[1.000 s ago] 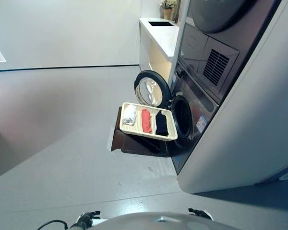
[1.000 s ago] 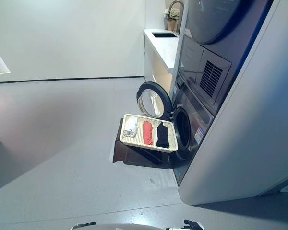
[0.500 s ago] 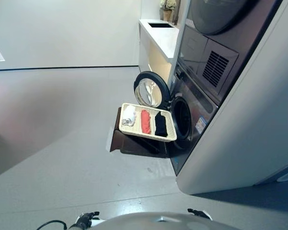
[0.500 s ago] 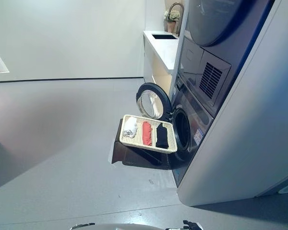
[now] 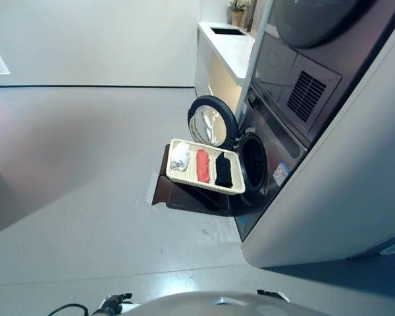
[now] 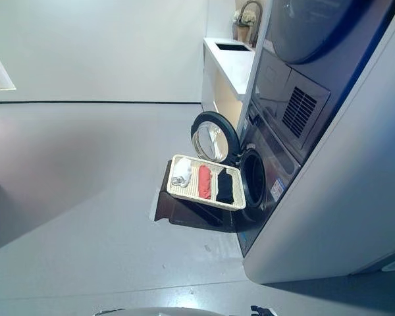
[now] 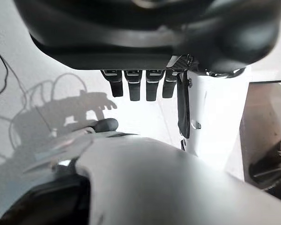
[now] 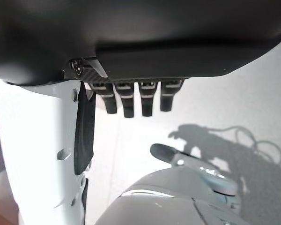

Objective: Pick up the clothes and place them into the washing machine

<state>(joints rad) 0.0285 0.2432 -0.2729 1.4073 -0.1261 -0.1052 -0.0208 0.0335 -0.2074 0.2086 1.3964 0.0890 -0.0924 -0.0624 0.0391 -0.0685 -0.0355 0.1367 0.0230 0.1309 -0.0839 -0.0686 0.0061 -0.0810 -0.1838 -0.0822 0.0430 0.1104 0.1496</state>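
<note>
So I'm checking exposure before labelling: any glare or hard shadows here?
Eye views: soft glare on the floor close to the robot, and the washer door glass reflects light. Wrist views: the left hand and right hand show dark against bright floor with sharp shadows.

A tray (image 5: 176, 176) rests on a low stand (image 5: 184, 196) just left of the washing machine (image 5: 270, 158), below its open door (image 5: 210, 122). In the tray lie three clothes (image 5: 202, 165) side by side. A counter (image 5: 234, 47) stands farther back, left of the machine.
</note>
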